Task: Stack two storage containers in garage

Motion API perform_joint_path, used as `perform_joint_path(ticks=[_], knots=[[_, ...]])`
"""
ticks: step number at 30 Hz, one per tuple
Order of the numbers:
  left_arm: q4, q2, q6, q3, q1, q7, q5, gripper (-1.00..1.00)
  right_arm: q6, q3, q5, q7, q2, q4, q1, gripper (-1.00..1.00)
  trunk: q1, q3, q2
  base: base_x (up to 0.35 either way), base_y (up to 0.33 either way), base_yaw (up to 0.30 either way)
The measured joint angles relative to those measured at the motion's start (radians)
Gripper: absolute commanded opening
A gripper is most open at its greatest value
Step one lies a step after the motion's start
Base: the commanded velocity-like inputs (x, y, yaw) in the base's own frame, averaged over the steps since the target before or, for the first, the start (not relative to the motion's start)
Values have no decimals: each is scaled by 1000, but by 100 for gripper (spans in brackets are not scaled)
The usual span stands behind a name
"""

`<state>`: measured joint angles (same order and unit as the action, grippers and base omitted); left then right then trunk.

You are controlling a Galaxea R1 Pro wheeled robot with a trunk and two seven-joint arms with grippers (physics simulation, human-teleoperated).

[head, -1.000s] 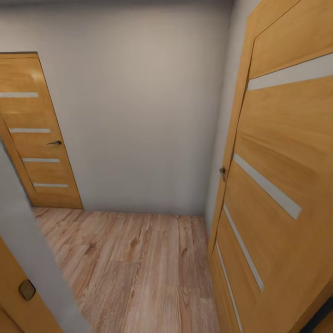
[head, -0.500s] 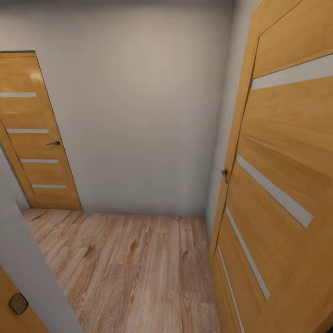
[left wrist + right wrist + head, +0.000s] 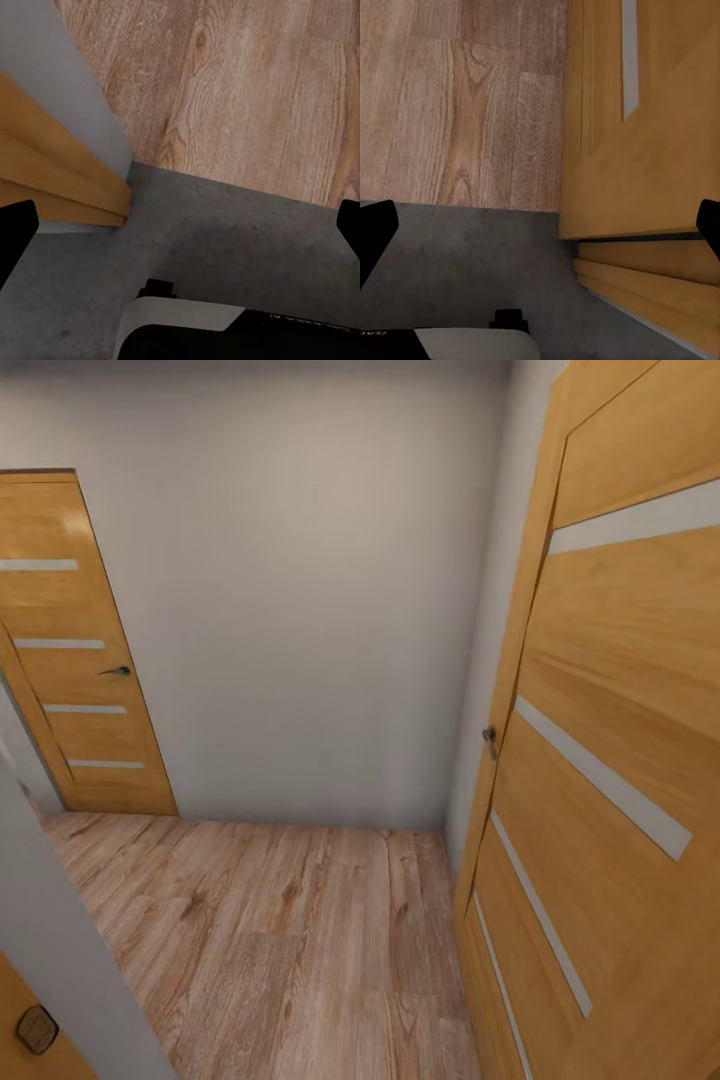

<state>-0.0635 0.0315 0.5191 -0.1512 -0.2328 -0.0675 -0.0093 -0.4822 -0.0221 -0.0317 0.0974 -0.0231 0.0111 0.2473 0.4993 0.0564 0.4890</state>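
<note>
Below both spread, empty claws (image 3: 180, 225) (image 3: 540, 225), met wood planks (image 3: 290, 920) at grey concrete (image 3: 225, 240); rolled slightly forward past door (image 3: 620, 760).

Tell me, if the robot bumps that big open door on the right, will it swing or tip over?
The open door would probably swing, not tip: it hangs from its frame edge. It looks like a stiff wood slab, likely heavy. Its handle seems small and smooth, maybe slippery.

View advanced slightly through doorway: left door frame (image 3: 60, 960) slid outward, right door (image 3: 620, 760) looms nearer.
</note>
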Motion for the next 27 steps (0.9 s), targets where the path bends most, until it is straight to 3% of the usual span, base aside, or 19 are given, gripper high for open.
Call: perform_joint_path(ticks=[5,18,27], knots=[[0,1,-1,0,0,0,0,100,0,0,0,0,0,0,0,100,0,0,0,97,0,0],[0,0,-1,1,0,0,0,100,0,0,0,0,0,0,0,100,-1,0,0,305,0,0],[0,1,-1,0,0,0,0,100,0,0,0,0,0,0,0,100,0,0,0,44,0,0]])
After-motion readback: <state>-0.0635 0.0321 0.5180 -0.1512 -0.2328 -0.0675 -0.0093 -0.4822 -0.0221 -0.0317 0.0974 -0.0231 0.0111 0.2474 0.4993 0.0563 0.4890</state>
